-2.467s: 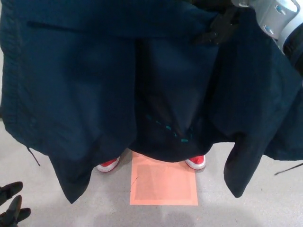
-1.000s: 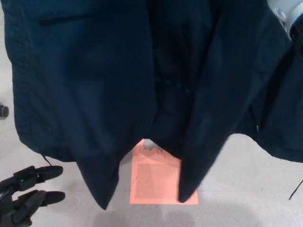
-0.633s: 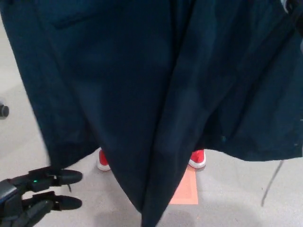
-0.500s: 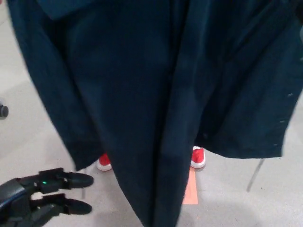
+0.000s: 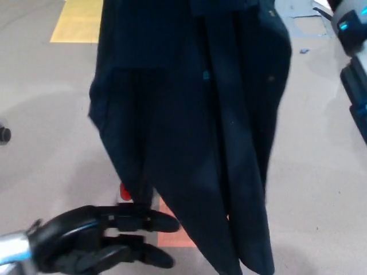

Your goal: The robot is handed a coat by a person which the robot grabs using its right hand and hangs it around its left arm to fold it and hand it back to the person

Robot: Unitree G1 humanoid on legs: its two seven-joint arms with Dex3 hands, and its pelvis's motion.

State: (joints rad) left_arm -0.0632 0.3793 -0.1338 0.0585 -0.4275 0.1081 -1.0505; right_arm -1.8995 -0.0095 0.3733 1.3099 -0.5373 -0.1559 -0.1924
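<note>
**Coat hangs in front of me, left hand spread below it**

The dark coat [image 5: 195, 126] hangs from 12 o'clock down past the centre, its tip at 5 o'clock. My left hand [image 5: 92, 242] sits at 7 o'clock, empty, fingers [image 5: 150, 220] spread and pointing at the coat's edge just beside them. My right hand [image 5: 355, 80] is cut off at 2 o'clock; I cannot tell its grip. A red shoe [image 5: 124, 192] peeks out from behind the coat.

Single head view, looking steeply down at floor [image 5: 321, 172]; coat [image 5: 195, 114] close, filling centre.
</note>
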